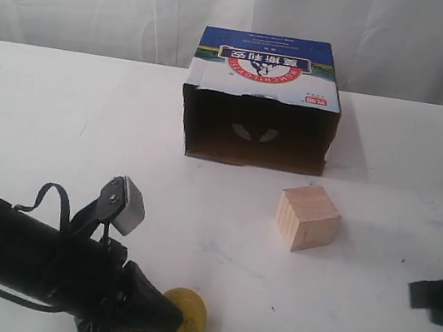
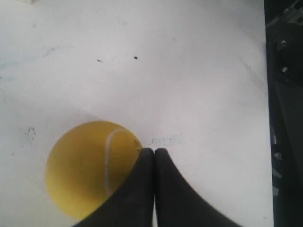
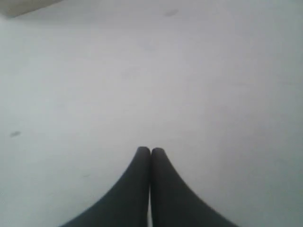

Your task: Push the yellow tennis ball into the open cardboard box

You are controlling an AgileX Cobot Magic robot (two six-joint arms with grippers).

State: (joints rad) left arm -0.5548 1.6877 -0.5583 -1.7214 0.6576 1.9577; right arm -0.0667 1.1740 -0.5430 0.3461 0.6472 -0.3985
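At the bottom centre of the exterior view, the yellow tennis ball (image 1: 189, 318) lies on the white table (image 1: 59, 124). It rests against the tip of the left gripper (image 1: 173, 320), whose fingers are pressed together and hold nothing. The open cardboard box (image 1: 262, 97) stands well apart at upper centre. The right gripper (image 3: 150, 151) is likewise pressed together.

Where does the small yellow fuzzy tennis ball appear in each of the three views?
Exterior view: the yellow tennis ball lies near the bottom edge, left of centre, at the tip of the black left gripper.
Left wrist view: the ball lies against the side of the shut fingertips.
Right wrist view: not in it.
Shared landmark: the left gripper's tip against the ball, in the exterior and left wrist views.
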